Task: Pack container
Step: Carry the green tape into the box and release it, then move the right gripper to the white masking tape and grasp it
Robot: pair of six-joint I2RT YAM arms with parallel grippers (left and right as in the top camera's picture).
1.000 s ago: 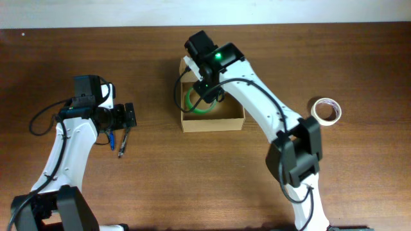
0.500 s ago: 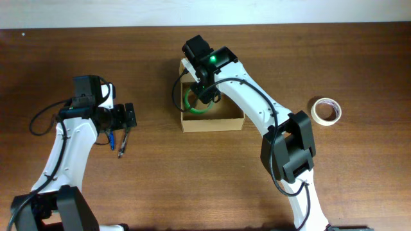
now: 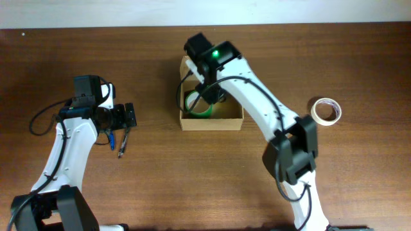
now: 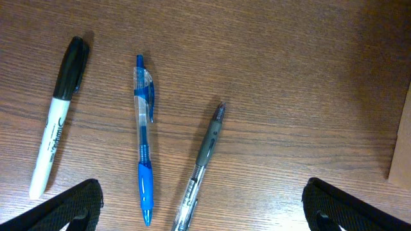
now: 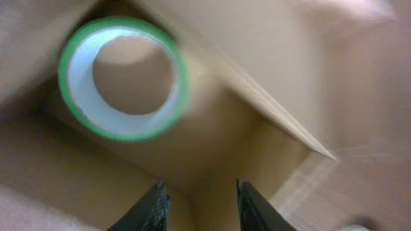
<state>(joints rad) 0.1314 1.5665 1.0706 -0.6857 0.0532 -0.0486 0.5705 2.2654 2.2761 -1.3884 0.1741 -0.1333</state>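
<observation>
From overhead, the container [image 3: 232, 113], an open tan cardboard box, sits on the desk [image 3: 154, 186] towards the far edge, about midway across. A green tape roll [image 3: 194, 106] lies in its left half. The right arm [image 3: 258, 104] reaches across the box, and its wrist hides the right jaws, which point down into the left part. The left arm [image 3: 69, 138] hangs over three pens [image 3: 119, 142] well to the left of the box. A pale tape roll [image 3: 326, 111] lies far to the right.

In the left wrist view, the left jaws are spread wide and hold nothing. On the desk below them lie a black marker [image 4: 59, 135], a blue pen [image 4: 144, 170] and a grey pen [image 4: 204, 163]. A cardboard edge of the container shows at the right border, clear of the jaws.

In the right wrist view, the right jaws are parted and empty above the container. The green tape roll lies on the box floor beyond them, just released.
</observation>
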